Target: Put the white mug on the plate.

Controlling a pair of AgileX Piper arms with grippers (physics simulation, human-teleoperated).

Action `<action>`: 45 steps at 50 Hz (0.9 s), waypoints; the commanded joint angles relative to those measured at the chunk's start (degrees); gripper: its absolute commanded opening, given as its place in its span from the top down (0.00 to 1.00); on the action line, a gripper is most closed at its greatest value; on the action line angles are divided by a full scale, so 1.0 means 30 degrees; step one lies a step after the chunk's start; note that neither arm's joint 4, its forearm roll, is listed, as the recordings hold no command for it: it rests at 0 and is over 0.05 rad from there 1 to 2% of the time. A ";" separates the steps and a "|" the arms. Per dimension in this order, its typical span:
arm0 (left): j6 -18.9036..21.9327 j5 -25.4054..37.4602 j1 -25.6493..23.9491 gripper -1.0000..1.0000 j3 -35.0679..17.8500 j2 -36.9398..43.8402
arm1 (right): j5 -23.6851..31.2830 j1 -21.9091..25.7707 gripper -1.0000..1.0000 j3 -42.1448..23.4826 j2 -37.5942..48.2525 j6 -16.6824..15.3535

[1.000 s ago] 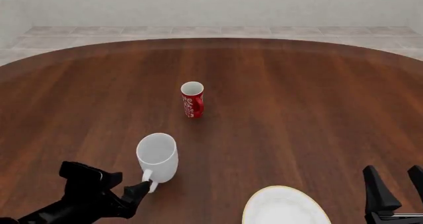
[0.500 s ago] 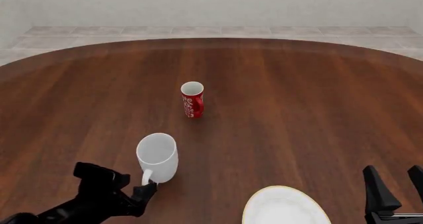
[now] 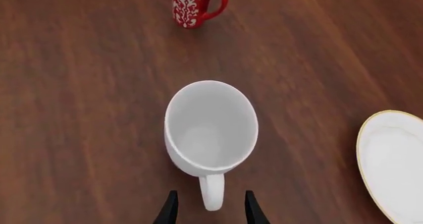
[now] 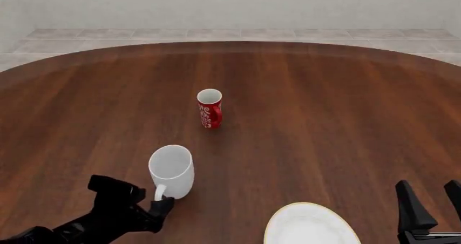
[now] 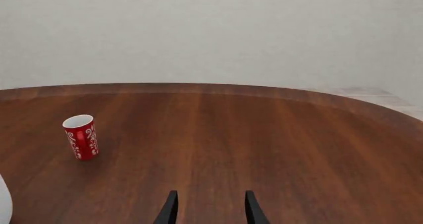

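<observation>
White mug (image 4: 171, 170) upright, lower left of front view, clear of plate (image 4: 310, 225) at bottom edge. Left gripper (image 3: 210, 209) spread, fingers straddling mug handle. Right gripper (image 5: 209, 206) spread, empty.

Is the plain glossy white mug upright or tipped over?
Upright. The plain glossy white mug stands on its base on the wooden table, open mouth facing up, interior visibly empty.

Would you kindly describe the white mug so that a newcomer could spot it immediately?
On the brown wooden table, look toward the near left, just ahead of the left gripper. There stands the white mug, upright and empty. Unlike the smaller red mug farther back, it is plain glossy white.
</observation>
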 commanded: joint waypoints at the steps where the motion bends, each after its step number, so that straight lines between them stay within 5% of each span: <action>1: -0.0307 -0.1149 0.0162 0.00 -0.0116 0.1484 | 0.0069 -0.0009 0.00 -0.0018 -0.0058 0.0003; 32: -0.0573 -0.2758 0.0074 0.00 -0.0156 0.3594 | 0.0069 -0.0009 0.00 -0.0018 -0.0060 0.0007; 33: -0.0569 -0.2810 0.0095 1.00 -0.0107 0.3559 | 0.0069 -0.0009 0.00 -0.0018 -0.0058 0.0003; 45: 0.0442 -0.2664 0.0562 1.00 0.0074 0.3074 | 0.0069 -0.0007 0.00 -0.0018 -0.0059 0.0003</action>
